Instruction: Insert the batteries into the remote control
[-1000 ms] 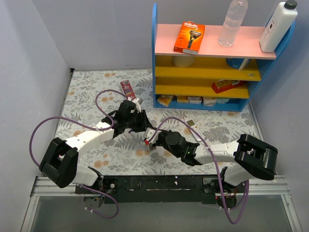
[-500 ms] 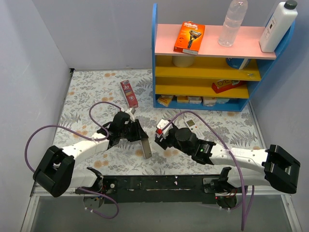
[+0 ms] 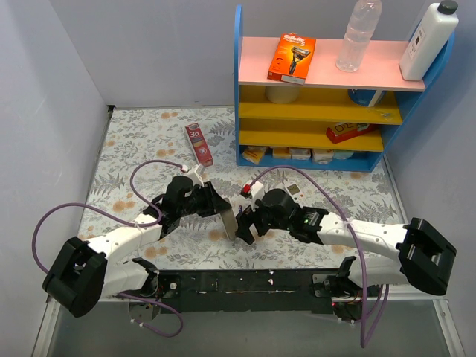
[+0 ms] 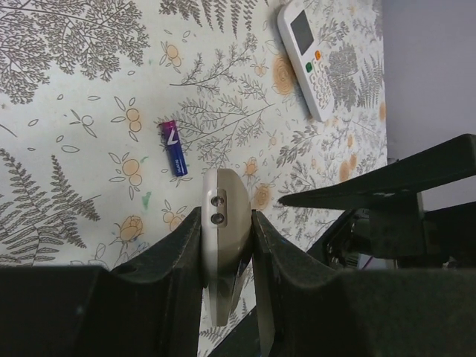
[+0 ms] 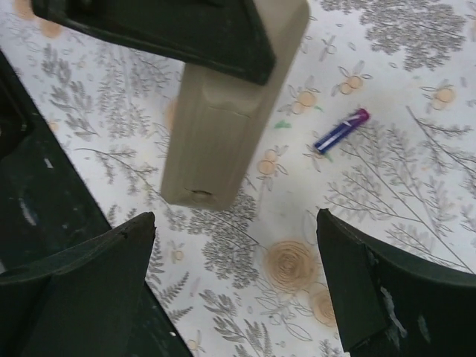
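remote point(image 4: 225, 195) sits half hidden in left gripper's point(image 4: 225, 223) pinch; right gripper point(image 5: 234, 223) gapes wide near one battery point(image 5: 341, 131).

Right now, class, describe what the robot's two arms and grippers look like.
The left arm and right arm have white links joined by blocky black joints. A thin purple cable runs along each. The left gripper and right gripper are black, each with two broad, wedge-shaped fingers. No markings are readable.

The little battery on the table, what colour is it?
The battery is blue with a purple end, clearest in the right wrist view.
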